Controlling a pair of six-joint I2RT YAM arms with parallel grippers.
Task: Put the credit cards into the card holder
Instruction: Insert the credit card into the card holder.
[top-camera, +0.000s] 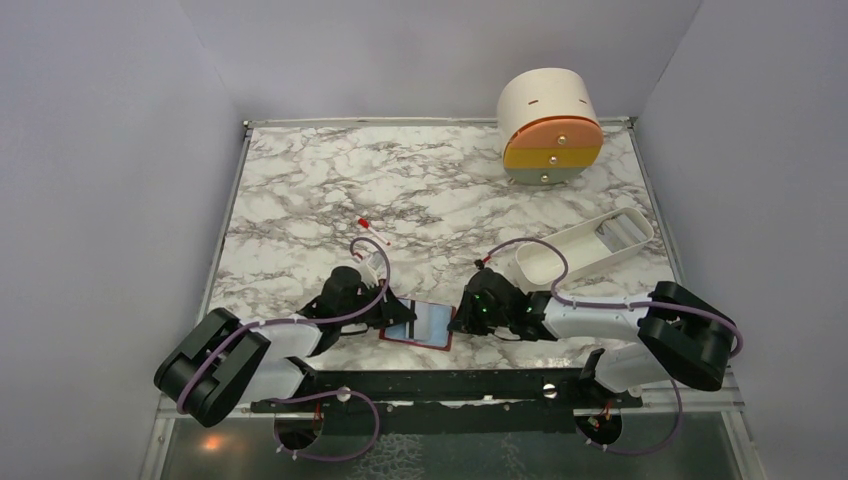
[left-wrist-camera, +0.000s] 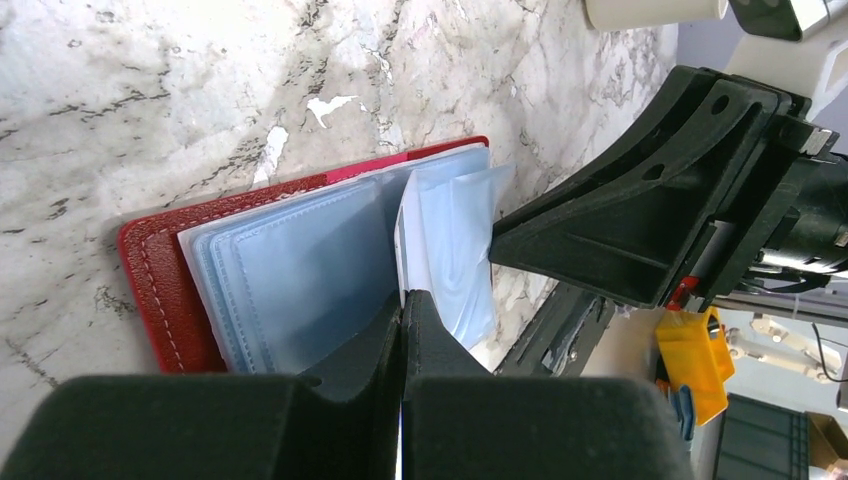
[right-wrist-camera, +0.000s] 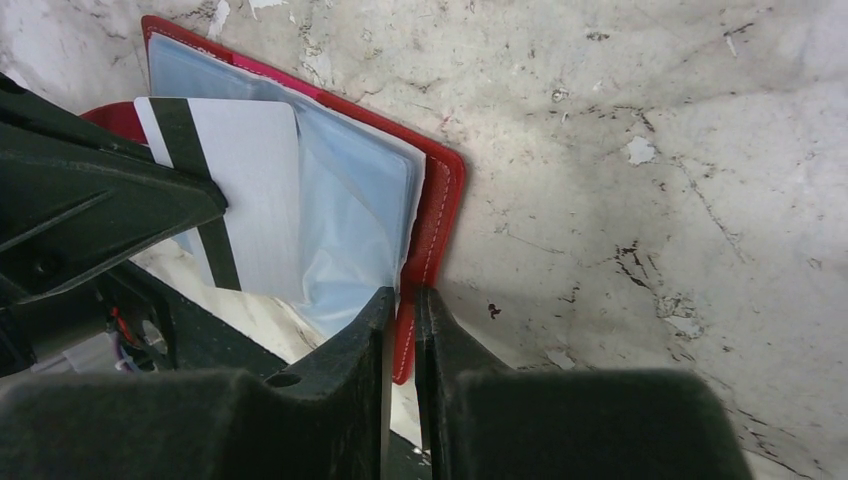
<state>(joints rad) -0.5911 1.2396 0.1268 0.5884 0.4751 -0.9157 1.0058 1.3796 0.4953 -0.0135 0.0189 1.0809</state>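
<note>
The red card holder lies open near the table's front edge, its clear sleeves fanned up. It also shows in the left wrist view and the right wrist view. My left gripper is shut on a white credit card with a black stripe, seen edge-on in the left wrist view. The card stands over the sleeves. My right gripper is shut on the holder's red right edge. Other cards are in the white tray.
A white oblong tray lies behind my right arm. A round cream drawer unit stands at the back right. A small red and white item lies mid-table. A black rail runs along the near edge.
</note>
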